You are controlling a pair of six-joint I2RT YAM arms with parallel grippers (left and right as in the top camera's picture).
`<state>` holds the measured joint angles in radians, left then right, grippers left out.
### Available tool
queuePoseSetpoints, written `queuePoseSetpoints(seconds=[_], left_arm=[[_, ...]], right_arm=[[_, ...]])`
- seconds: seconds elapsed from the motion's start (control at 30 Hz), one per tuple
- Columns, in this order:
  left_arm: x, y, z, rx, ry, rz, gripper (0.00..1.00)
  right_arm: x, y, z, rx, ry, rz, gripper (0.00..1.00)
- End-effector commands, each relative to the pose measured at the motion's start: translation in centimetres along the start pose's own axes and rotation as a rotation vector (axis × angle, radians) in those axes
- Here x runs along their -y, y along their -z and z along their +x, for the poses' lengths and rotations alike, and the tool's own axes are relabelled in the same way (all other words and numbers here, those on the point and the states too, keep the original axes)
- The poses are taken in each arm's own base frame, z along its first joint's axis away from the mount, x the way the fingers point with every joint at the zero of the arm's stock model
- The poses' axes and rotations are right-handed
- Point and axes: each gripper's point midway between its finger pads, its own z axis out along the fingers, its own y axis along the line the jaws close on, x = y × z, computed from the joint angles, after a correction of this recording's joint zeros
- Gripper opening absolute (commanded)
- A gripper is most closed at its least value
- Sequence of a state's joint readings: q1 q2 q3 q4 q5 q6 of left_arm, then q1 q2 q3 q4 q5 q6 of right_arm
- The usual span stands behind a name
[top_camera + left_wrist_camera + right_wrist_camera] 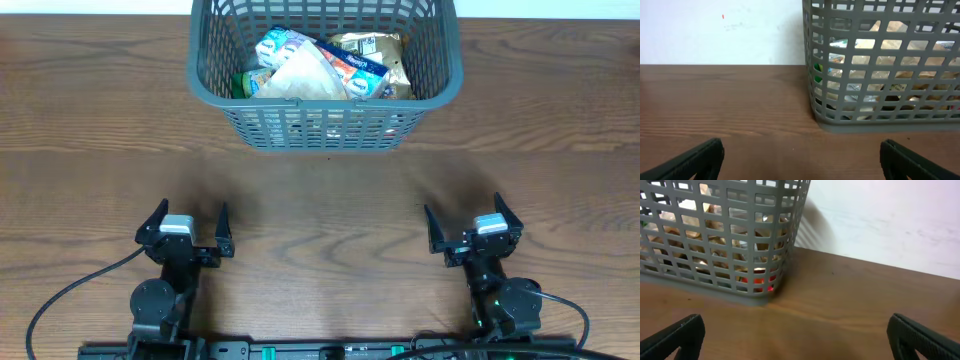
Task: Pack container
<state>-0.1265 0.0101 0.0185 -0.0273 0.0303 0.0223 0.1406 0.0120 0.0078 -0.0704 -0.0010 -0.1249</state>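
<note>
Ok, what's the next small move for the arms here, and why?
Probably just hold both arms parked: the left gripper and right gripper are open and empty, snack packets sit inside the grey basket, and no loose item shows on the wooden table. Packing looks finished.
</note>
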Motion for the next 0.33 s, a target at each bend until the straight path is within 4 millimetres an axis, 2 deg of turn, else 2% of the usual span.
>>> queuePoseSetpoints(seconds=[0.0, 0.3], left_arm=[[-0.15, -0.05, 1.63, -0.052, 0.007, -0.008, 0.98], [-0.15, -0.05, 1.63, -0.052, 0.007, -0.008, 0.98]], right_arm=[[-0.01, 0.03, 0.06, 0.001, 0.014, -0.001, 0.99], [-0.01, 0.03, 0.06, 0.001, 0.014, -0.001, 0.99]])
